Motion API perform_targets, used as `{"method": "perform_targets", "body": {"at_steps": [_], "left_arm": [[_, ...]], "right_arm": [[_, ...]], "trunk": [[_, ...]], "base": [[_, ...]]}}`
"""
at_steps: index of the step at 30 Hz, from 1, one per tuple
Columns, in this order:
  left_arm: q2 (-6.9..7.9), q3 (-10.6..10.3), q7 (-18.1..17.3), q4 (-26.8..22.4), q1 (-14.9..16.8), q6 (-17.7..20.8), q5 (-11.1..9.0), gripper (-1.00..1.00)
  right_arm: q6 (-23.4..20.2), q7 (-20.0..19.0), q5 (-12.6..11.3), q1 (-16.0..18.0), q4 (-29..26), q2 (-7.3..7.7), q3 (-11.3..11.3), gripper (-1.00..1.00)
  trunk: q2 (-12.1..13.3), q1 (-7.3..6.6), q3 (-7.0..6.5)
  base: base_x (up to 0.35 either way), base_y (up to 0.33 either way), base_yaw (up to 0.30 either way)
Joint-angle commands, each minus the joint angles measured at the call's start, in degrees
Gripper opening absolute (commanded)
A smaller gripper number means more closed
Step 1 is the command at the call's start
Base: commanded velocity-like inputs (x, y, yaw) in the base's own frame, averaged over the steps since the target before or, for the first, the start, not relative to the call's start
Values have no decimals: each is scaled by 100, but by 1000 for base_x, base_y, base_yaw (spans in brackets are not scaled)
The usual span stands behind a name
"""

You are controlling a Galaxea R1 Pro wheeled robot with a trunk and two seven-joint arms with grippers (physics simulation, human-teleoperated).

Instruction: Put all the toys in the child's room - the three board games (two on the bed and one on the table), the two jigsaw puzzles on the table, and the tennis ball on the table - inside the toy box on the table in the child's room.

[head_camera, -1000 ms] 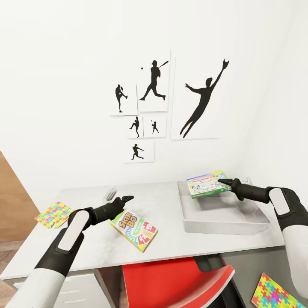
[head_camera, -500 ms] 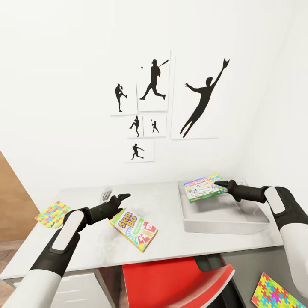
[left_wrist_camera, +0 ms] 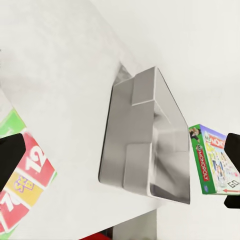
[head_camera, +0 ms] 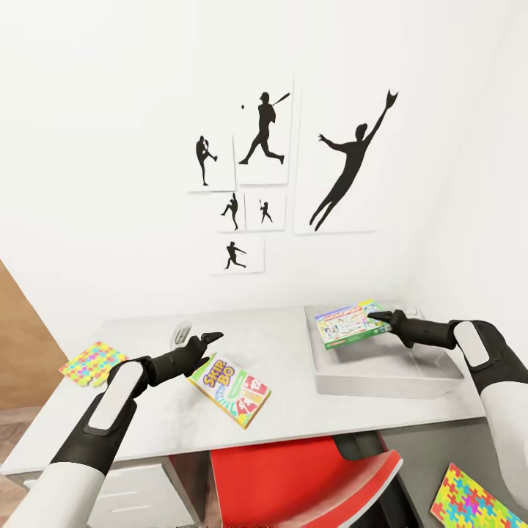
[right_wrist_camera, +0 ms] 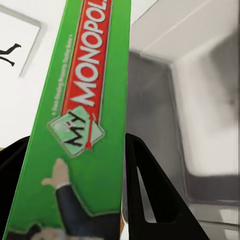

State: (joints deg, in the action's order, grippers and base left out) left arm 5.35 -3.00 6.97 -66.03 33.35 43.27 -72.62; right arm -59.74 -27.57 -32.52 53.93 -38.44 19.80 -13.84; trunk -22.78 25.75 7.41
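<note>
My right gripper (head_camera: 375,317) is shut on the right edge of the green-edged Monopoly board game (head_camera: 349,323), holding it tilted above the far left part of the light grey toy box (head_camera: 381,375). The right wrist view has the game's green side (right_wrist_camera: 82,125) clamped between the fingers (right_wrist_camera: 145,200). The Skip Bo board game (head_camera: 230,391) lies flat on the table (head_camera: 279,345). My left gripper (head_camera: 213,339) hovers open just above its far left corner. One jigsaw puzzle (head_camera: 92,364) lies at the table's left end, another (head_camera: 473,502) on the dark wing at lower right. The tennis ball is out of view.
A red chair (head_camera: 293,477) is tucked under the table's front edge. A small grey object (head_camera: 180,331) lies beyond my left gripper. Baseball silhouette pictures (head_camera: 264,139) hang on the white wall behind. A wooden panel (head_camera: 18,323) stands at the left.
My right gripper carried the Monopoly box slightly left over the toy box. The left gripper edged a little left and back. The head view also shifted a bit.
</note>
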Motion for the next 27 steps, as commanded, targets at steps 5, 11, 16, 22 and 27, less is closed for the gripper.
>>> {"method": "perform_targets", "body": {"at_steps": [5, 11, 16, 22, 27], "left_arm": [[2, -8, 64, -7, 5, 6, -60, 100], [2, -8, 66, -7, 5, 6, -59, 100], [-4, -14, 84, 32, 19, 6, -55, 100], [-7, -16, 94, 68, 61, 6, -52, 100], [-7, -16, 96, 71, 109, 6, -52, 100]], "right_arm": [[-26, -55, 38, 10, 44, 3, -22, -100], [-26, -58, 28, 19, 60, 8, -29, -100], [-26, -53, 23, 76, 232, 0, -98, -100], [-26, -17, 28, 331, 411, -35, -133, -100], [-26, 88, 27, 467, 485, -34, -141, -100]], "trunk": [[-14, 3, 59], [-14, 3, 115], [-14, 3, 162], [-14, 3, 218], [-14, 3, 265]], "base": [[0, 0, 0], [0, 0, 0], [0, 0, 0], [0, 0, 0], [0, 0, 0]]}}
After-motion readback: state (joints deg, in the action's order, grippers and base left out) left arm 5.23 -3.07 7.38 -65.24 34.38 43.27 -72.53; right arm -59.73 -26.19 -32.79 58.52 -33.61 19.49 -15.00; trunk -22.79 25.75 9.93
